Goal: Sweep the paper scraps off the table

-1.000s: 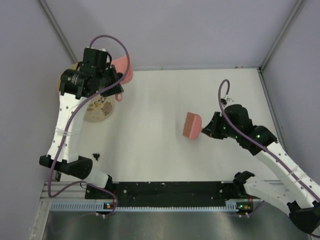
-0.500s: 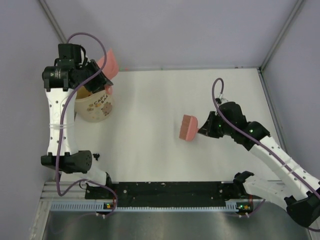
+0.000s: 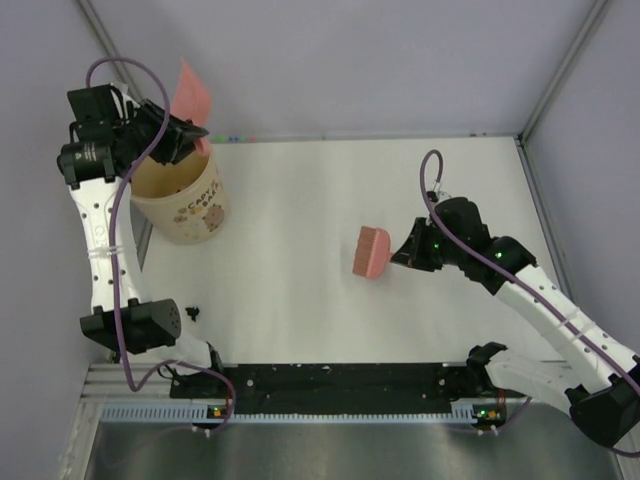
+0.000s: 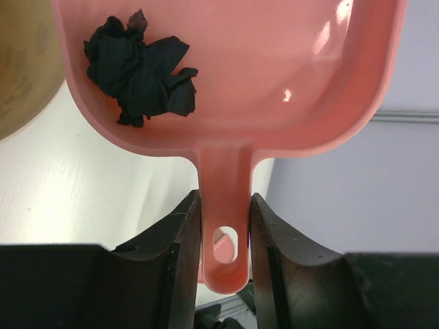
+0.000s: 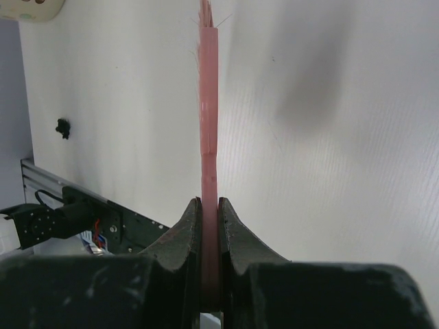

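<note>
We start at the left gripper. Its two matte black fingers pinch the thin flat handle of the pink dustpan, one finger on each side, level with the oval hanging hole. The pan is smooth, glossy plastic with rounded corners and a shallow raised rim, and highlights glint on its floor. In the pan's left part lie the paper scraps, a crumpled black wad with creased, ragged edges.

From above, we see the pan held up in the air and steeply tilted, just beyond the far rim of a round tan cup. The cup has an open mouth and a small cartoon print on its side, and it stands at the far left of the table.

The right gripper has its curved black fingers pressed tight on the thin pink handle of a brush. The wrist camera sees the brush edge-on as a narrow strip with a few stray bristles at its far tip. From above, the brush is a stubby pink block with a ribbed bristle face, over the middle of the table. It does not touch the surface.

The tabletop is plain white with a faint fine grain. A small black bit lies on it near the left arm's base; we cannot tell what it is made of.
</note>
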`<state>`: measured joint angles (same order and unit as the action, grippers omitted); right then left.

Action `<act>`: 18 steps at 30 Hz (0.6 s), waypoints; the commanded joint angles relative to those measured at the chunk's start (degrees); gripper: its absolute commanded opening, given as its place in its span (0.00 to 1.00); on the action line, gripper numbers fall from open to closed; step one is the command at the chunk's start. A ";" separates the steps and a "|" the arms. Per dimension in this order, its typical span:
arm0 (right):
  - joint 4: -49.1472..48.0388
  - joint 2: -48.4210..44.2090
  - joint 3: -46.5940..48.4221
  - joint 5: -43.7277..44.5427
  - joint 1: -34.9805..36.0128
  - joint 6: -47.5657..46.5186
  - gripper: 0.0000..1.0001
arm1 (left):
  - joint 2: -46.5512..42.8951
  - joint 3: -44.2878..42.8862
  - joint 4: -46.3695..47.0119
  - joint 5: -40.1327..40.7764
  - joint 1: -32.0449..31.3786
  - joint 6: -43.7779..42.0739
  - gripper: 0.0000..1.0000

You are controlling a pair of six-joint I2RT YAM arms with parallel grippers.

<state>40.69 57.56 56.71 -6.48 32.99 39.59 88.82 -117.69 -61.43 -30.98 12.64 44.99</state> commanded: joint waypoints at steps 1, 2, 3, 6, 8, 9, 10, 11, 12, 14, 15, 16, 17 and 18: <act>-2.37 -0.52 2.88 -0.99 0.49 -0.13 0.00 | -3.47 3.34 15.88 -7.77 3.17 9.40 0.00; -2.28 -0.61 2.88 -0.90 0.41 -0.13 0.00 | -3.91 4.30 18.16 -8.73 3.96 11.06 0.00; -2.37 -0.96 2.80 -0.90 0.49 -0.13 0.00 | -4.35 5.70 20.36 -9.79 4.84 13.00 0.00; -2.28 -1.22 2.71 -0.90 0.41 -0.13 0.00 | -5.76 10.01 28.88 -12.95 6.86 19.76 0.00; -2.10 -1.31 2.79 -0.99 0.49 -0.04 0.00 | -6.02 11.60 32.76 -14.45 7.74 23.02 0.00; -2.10 -1.22 2.79 -0.99 0.41 -0.04 0.00 | -6.11 12.65 35.73 -15.41 8.09 24.86 0.00; -2.02 -1.22 2.97 -0.99 0.41 -0.04 0.00 | -6.28 13.96 39.25 -16.47 8.45 27.40 0.00; -2.01 -1.14 3.06 -1.16 0.41 -0.04 0.00 | -6.63 15.20 42.24 -17.00 8.71 29.95 0.00; -2.01 -1.05 3.14 -1.17 0.41 -0.04 0.00 | -7.07 16.43 45.23 -17.27 8.89 31.81 0.00; -1.84 -0.61 3.67 -1.34 0.41 -0.22 0.00 | -7.43 17.67 48.76 -17.44 8.98 34.45 0.00; -1.75 -0.52 4.02 -1.34 0.32 -0.57 0.00 | -7.52 18.02 49.99 -17.53 8.98 35.33 0.00; -1.84 -0.26 4.46 -1.25 0.40 -0.74 0.00 | -7.69 18.72 51.74 -17.79 9.06 36.38 0.00; -1.67 -0.08 4.90 -1.25 0.41 -1.09 0.00 | -7.95 19.77 54.55 -18.32 9.06 38.22 0.00; -1.49 0.18 5.34 -1.08 0.41 -1.27 0.00 | -8.13 21.00 57.88 -18.93 9.24 40.68 0.00</act>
<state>40.95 57.54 57.34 -7.27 32.99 39.46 83.90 -99.31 -20.73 -46.39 21.30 76.25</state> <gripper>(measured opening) 0.062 0.357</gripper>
